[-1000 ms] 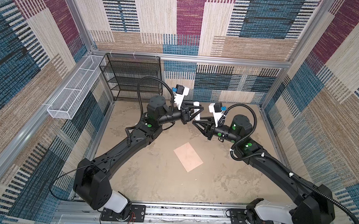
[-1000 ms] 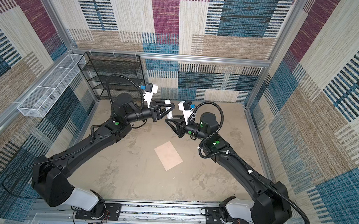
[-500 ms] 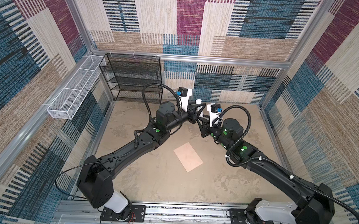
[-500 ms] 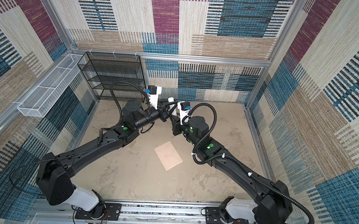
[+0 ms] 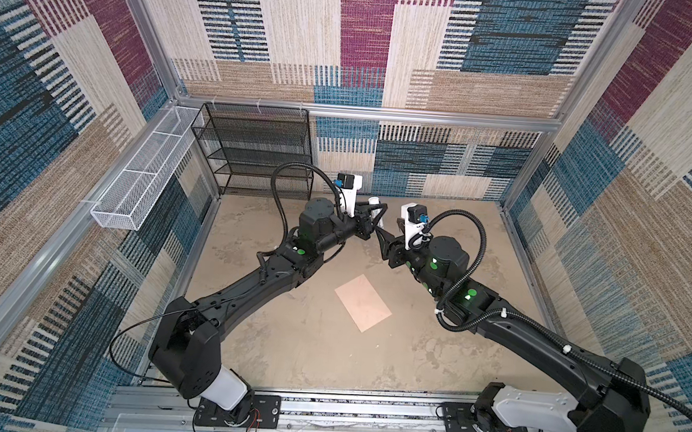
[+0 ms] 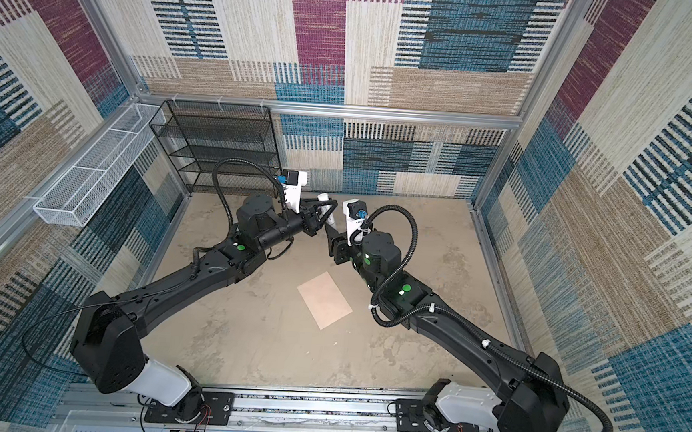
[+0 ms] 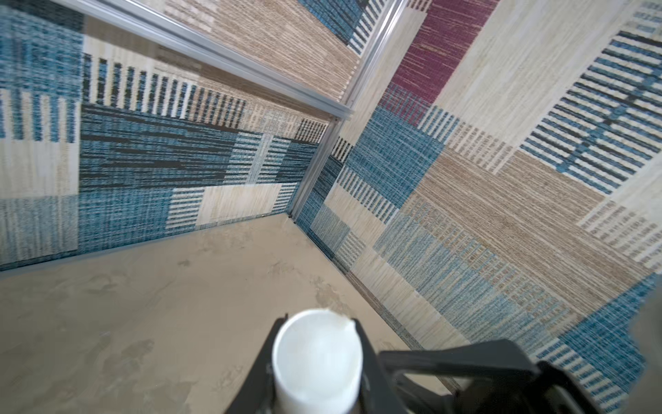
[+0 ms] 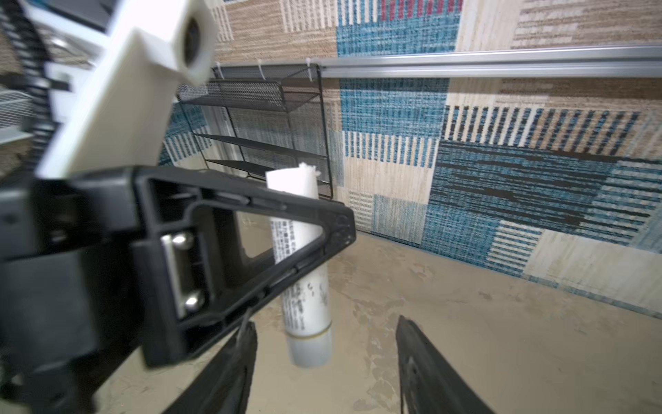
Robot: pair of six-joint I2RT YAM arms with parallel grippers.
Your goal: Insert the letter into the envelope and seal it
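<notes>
A white glue stick is pinched upright by the left hand, the right hand is held spread just beneath its lower end, and the envelope is seen lying flat mid-table, well apart from both.

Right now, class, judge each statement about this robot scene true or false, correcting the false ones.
1. The left end effector grips a white glue stick. True.
2. The right end effector is clamped on that stick. False: its jaws stand open by the lower end, not gripping it.
3. The envelope lies flat on the table. True.
4. The white wire basket stands on the table. False: it hangs on the side wall.
</notes>
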